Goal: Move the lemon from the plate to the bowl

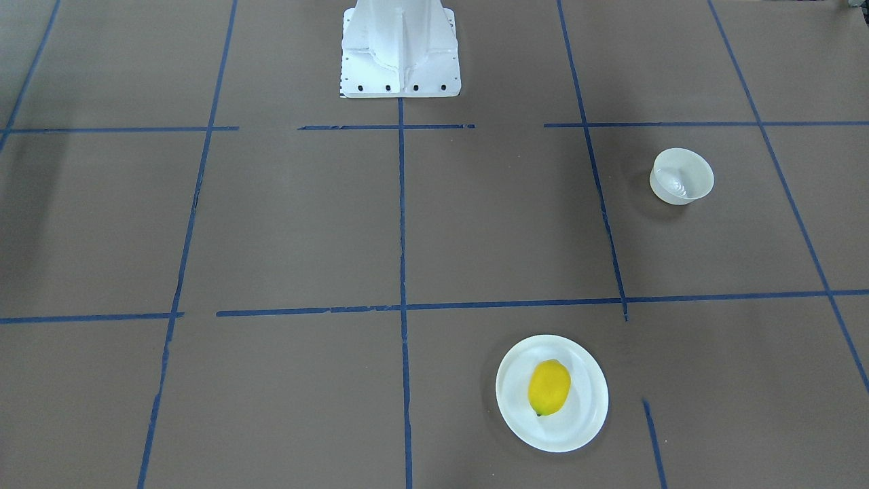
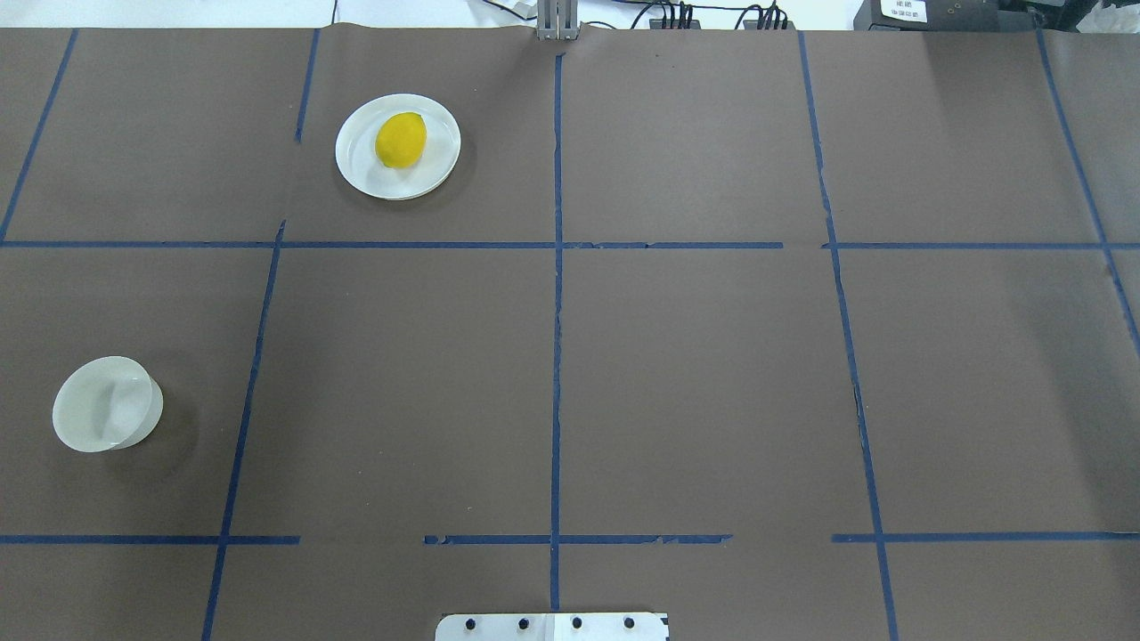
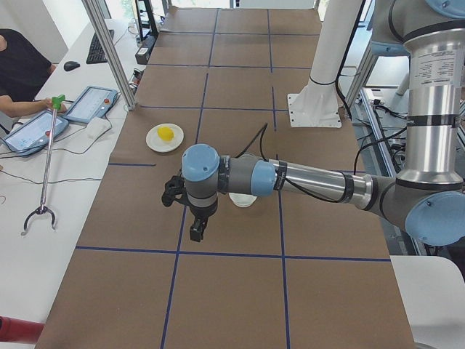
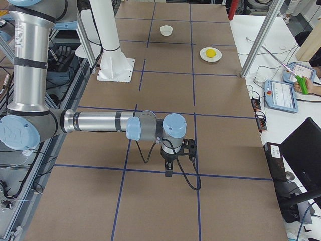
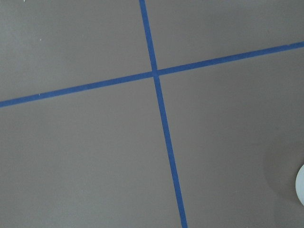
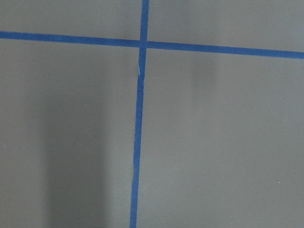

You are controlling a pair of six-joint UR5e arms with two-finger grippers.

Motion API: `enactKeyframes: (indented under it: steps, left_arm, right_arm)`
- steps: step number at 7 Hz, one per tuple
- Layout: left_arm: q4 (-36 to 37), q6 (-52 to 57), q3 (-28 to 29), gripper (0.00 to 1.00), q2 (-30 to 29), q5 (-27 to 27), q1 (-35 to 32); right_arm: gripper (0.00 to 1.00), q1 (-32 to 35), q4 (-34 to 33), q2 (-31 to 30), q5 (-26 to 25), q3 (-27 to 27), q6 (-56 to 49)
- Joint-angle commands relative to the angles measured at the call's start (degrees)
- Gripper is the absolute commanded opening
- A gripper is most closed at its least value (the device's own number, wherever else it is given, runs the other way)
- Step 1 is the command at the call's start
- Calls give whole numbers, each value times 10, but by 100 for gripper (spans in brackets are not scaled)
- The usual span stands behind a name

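Overhead exterior shows my table (image 2: 677, 374), brown paper crossed by blue tape; only the side views catch my left gripper (image 3: 197, 231) and right gripper (image 4: 169, 169), each hanging above the paper and pointing down, and from there I cannot tell whether either pair of jaws is parted or closed. The plate (image 2: 356, 169) sits at 11 o'clock from the table's middle, with the bowl (image 2: 107, 405) well apart from it at 8 o'clock. The lemon (image 2: 401, 140) lies on the plate, near its middle.
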Motion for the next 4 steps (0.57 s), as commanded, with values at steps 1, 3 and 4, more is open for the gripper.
enactKeyframes:
  steps: [1, 3, 4]
  left_arm:
    - [-4, -16, -33, 100, -66, -1, 42]
    - [-3, -72, -21, 100, -141, 3, 160]
    - [-9, -78, 0, 100, -172, 4, 197]
  right_arm:
    - [100, 0, 0, 0, 0, 0, 0]
    - [100, 0, 0, 0, -1, 0, 0]
    - [100, 0, 0, 0, 0, 0, 0]
